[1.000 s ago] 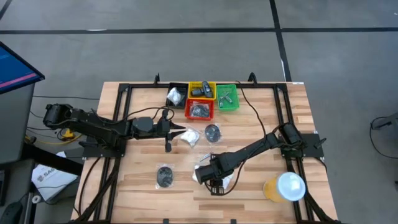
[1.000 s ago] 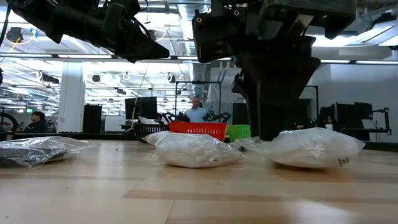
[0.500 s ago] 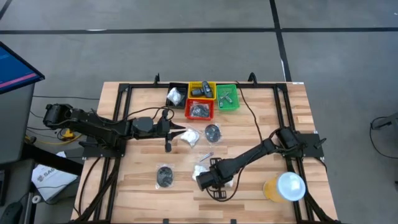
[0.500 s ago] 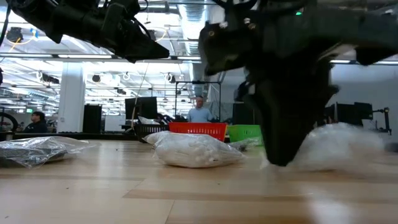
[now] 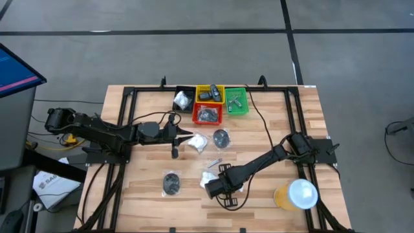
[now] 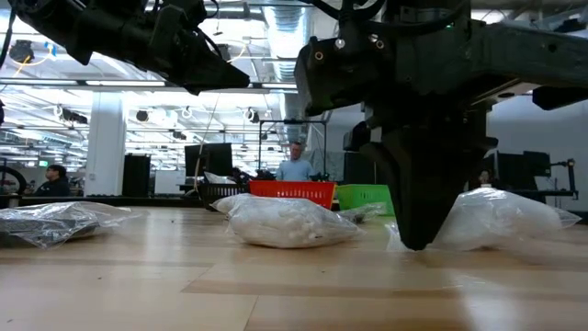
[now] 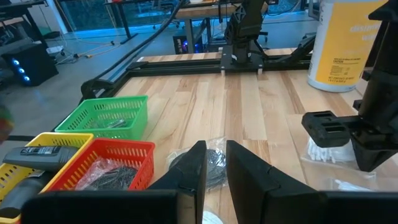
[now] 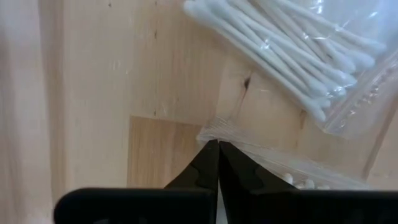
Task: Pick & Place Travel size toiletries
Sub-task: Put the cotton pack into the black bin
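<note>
Near the table's middle front, my right gripper (image 5: 213, 188) points down at the table, shut on the edge of a clear packet of cotton swabs (image 8: 292, 50), which the low view shows as a white packet (image 6: 501, 219). My left gripper (image 5: 186, 137) hovers left of centre, its fingers a little apart (image 7: 215, 171) with nothing between them, beside another white packet (image 5: 198, 142). Two dark round discs (image 5: 221, 137) (image 5: 171, 183) and a little silvery tube (image 5: 215, 162) lie flat on the wood. My right gripper pinches the packet's crinkled plastic edge (image 8: 214, 129) between its two fingertips. The fingers (image 6: 418, 230) come from above and point down, their tips at the tabletop. The packet lies on the table beside them, slack.
Black (image 5: 183, 99), yellow (image 5: 209, 94), green (image 5: 236, 100) and red (image 5: 207, 114) bins stand in a cluster at the far middle, with items in them. A large orange cup with a white lid (image 5: 296, 194) stands at the near right. Black frame rails run along the table's edges.
My right gripper has gone down to the tabletop and slightly toward the table's near edge, and its fingers have shut on the packet's edge. The packet has shifted a little on the table beside it.
</note>
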### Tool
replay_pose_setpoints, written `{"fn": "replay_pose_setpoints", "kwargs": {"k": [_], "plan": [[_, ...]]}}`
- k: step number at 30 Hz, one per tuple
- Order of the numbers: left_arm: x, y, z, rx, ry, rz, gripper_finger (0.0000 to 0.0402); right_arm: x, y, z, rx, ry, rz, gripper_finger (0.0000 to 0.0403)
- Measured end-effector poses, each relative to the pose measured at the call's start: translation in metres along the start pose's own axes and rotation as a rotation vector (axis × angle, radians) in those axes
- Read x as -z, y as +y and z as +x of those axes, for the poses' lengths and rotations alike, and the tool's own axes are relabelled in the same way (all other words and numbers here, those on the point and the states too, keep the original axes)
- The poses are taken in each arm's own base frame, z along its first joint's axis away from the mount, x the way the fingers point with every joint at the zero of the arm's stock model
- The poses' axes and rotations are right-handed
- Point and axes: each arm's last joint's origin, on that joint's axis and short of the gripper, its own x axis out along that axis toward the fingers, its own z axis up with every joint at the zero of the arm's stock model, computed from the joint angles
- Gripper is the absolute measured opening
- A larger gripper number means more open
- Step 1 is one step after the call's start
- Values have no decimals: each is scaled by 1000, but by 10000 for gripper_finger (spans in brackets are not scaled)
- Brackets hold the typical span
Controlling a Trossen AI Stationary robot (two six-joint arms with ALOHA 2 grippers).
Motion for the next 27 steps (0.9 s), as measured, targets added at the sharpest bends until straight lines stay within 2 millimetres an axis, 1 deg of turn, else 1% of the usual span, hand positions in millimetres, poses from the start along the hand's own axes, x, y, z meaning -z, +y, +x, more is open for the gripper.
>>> {"fn": "replay_pose_setpoints", "kwargs": {"k": [3,7,12,21,27], "plan": [[0,0,0,0,0,0,54,-1,0,-6,4,16,-3,0],[0,0,0,1,1,0,54,-9,2,-25,37,-6,-39,0],[0,0,0,0,1,0,54,-19,5,-44,33,-54,-92,0],[0,0,0,0,1,0,54,-27,3,-80,125,-77,-134,0],[0,0,0,0,1,-2,54,-32,-2,-95,161,-103,-159,0]]}}
